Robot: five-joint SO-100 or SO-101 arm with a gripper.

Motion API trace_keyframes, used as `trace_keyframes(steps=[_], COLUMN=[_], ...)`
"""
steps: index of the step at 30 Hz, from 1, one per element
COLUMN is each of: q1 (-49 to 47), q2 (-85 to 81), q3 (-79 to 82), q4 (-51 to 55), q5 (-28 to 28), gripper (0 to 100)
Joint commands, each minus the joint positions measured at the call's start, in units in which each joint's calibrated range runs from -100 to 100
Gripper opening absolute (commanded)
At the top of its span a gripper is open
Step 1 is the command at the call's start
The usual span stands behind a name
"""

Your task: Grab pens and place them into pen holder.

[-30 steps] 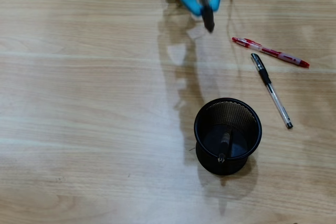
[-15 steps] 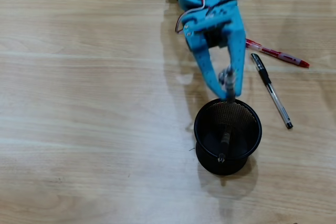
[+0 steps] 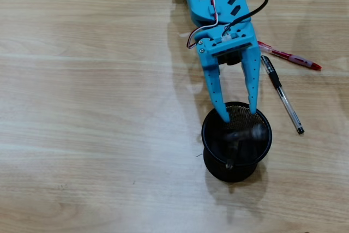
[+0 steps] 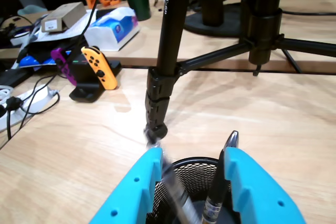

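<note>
Two blue fingers of the claw (image 3: 239,116) stood spread apart over the pen holder (image 3: 236,141) on the table (image 3: 87,107); pens inside showed as a blur. Right of it lay the black-and-clear pen (image 3: 281,93) and red-and-white pen (image 3: 289,57). No lettering was readable.

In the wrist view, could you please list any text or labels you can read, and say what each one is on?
None can be read.
Tripod leg: a line of pale print runs down it, too small to read.
Cardboard box: white label, blurred.
Pen in the pen holder: label band, illegible.
</note>
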Motion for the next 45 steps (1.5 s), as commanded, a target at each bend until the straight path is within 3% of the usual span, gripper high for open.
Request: trace_keyframes(steps=[1, 11, 16, 20, 24, 36, 43, 45], q1=[-0.76, -2.22, -3.23, -4.97, -7.53, -20.24, -23.35, -23.53], q2=[-1.06, -3.87, -9.56, -13.8, -17.62, -18.73, -7.18, -1.57], q3=[-2.86, -2.86, -6.21, -9.38, -10.01, -11.19, -21.14, -27.03], q4=[-0.81, 0.47, 19.06, 36.18, 45.3, 47.21, 48.94, 54.04], q5=[0.21, 5.34, 8.43, 8.59, 10.58, 12.51, 10.89, 8.8], gripper=[13, 13, 3, 2, 2, 2, 2, 2])
